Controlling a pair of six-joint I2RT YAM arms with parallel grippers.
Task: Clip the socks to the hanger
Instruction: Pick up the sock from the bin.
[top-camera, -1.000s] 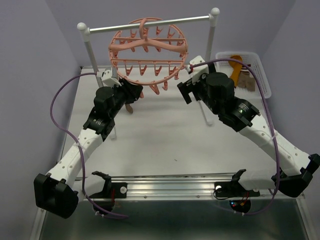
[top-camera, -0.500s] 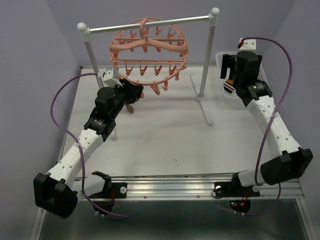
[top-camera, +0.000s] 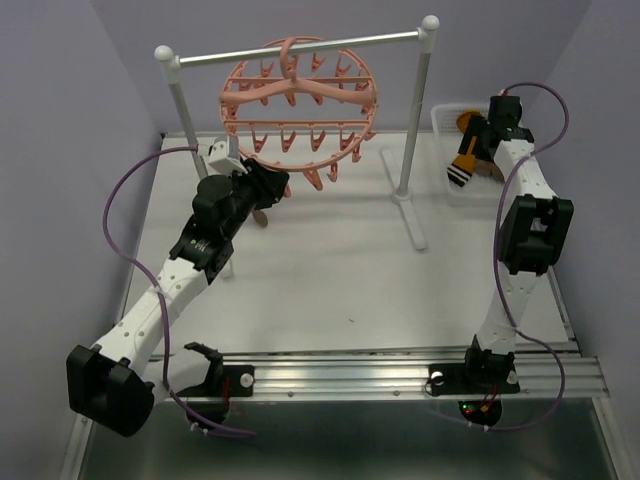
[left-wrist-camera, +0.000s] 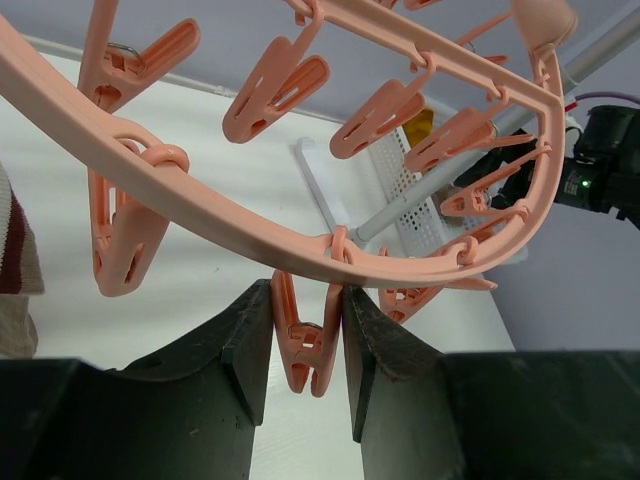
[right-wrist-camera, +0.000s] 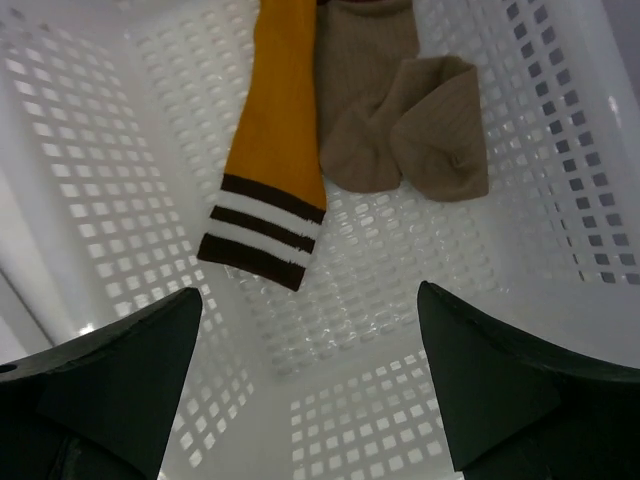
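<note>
Early going here: the left fingers (left-wrist-camera: 250, 345) are pinched onto a small salmon-pink plastic clip (left-wrist-camera: 303, 350) dangling from the round salmon-pink plastic ring hanger (left-wrist-camera: 200, 215), which hangs on the white-posted metal rail stand (top-camera: 300, 47). Over on the right, the right fingers (right-wrist-camera: 110, 370) gape wide and empty above the white perforated plastic basket (right-wrist-camera: 90, 150), where the mustard-orange sock with a dark-and-white striped cuff (right-wrist-camera: 270, 150) and the brown ribbed socks (right-wrist-camera: 400, 120) lie touching. A scrap of brown striped fabric (left-wrist-camera: 12, 260) peeks in beside the ring, likely a sock hung there; clipped or not, I cannot tell. So picking, carrying and clipping are all left for the basket socks. Underneath, a plain white surface (top-camera: 320, 270), a silver mounting track (top-camera: 350, 368) along its near edge, and lilac walls (top-camera: 60, 100) all around.
</note>
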